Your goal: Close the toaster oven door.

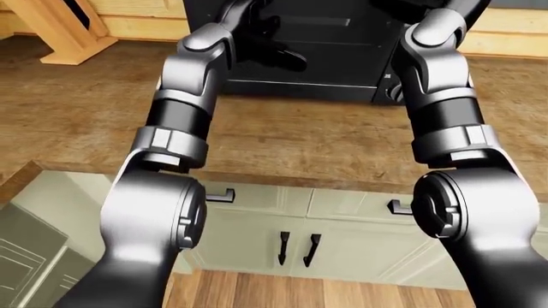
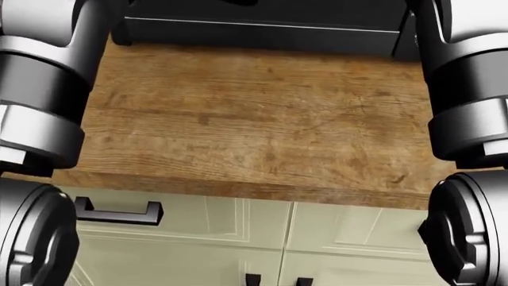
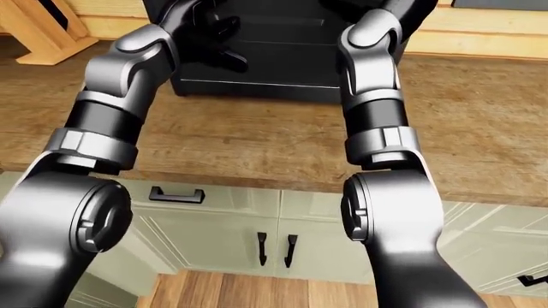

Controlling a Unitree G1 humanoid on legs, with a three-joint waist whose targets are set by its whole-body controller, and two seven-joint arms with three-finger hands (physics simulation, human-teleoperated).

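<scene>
We reach both arms at the toaster oven (image 1: pixel 317 51) by the counter's (image 2: pixel 254 131) far edge; left hand (image 1: pixel 278 54) spread on its rigid hinged door, right hand's state we cannot tell.

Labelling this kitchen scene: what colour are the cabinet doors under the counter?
Pale cream-green cabinet doors with black handles, clearest in the right-eye view.

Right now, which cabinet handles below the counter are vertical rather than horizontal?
The pair of black handles at the centre seam; the drawer pulls above them lie horizontal.
</scene>
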